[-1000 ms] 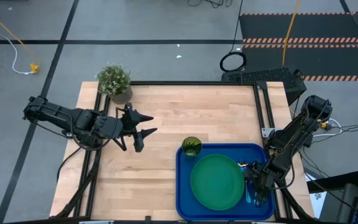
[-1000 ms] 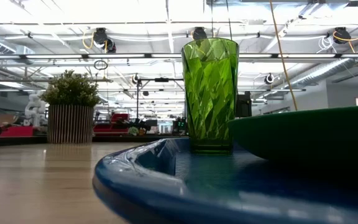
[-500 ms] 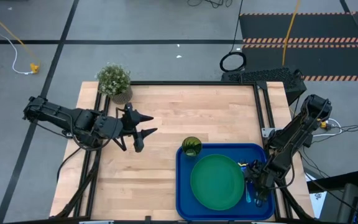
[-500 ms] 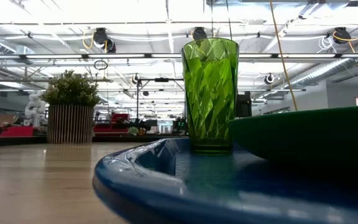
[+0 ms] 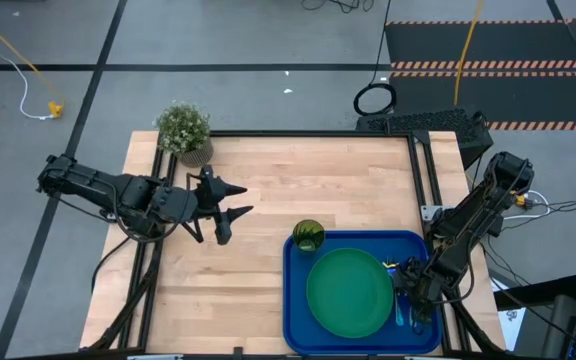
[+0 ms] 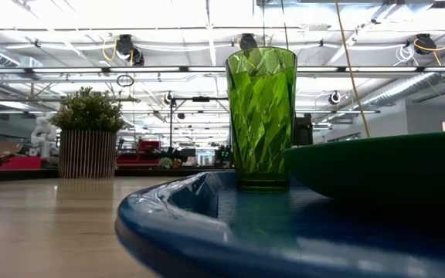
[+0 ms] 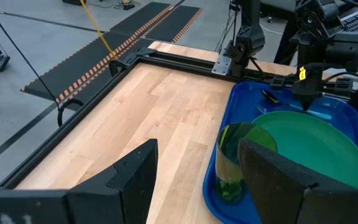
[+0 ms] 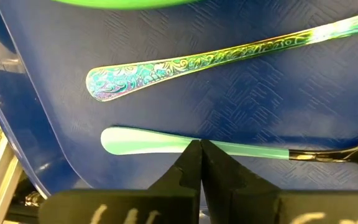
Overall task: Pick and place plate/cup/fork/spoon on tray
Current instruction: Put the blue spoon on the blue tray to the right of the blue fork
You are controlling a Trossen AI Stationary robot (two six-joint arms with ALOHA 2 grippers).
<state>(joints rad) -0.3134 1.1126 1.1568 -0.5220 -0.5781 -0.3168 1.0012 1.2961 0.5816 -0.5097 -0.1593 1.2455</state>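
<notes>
Your right gripper [image 5: 415,296] sits low over the right strip of the blue tray [image 5: 298,320], fingers pressed together with nothing between them. In its wrist view the closed fingertips [image 8: 199,163] hang just above a light-blue handle [image 8: 185,144], which runs into a dark metal neck at the frame's edge; that looks like the spoon, though its bowl is out of sight. Beside it lies a second utensil [image 8: 191,63] with an iridescent patterned handle, probably the fork, its tip also cut off. Both lie flat on the tray floor, side by side in the gap between the plate and the tray's rim, apart from each other.

The dark-green plate [image 5: 349,291] fills the middle of the tray, and the yellow-green cup [image 5: 308,236] stands upright in the tray's far left corner, just beside the plate's edge. From what you can see, every piece appears to be on the tray, so this reads as the closing stage: the right arm only needs to lift clear.

Your left gripper [image 5: 230,212] hovers over bare table, well apart from the tray, its fingers spread wide and empty, waiting near the potted plant [image 5: 184,130].
</notes>
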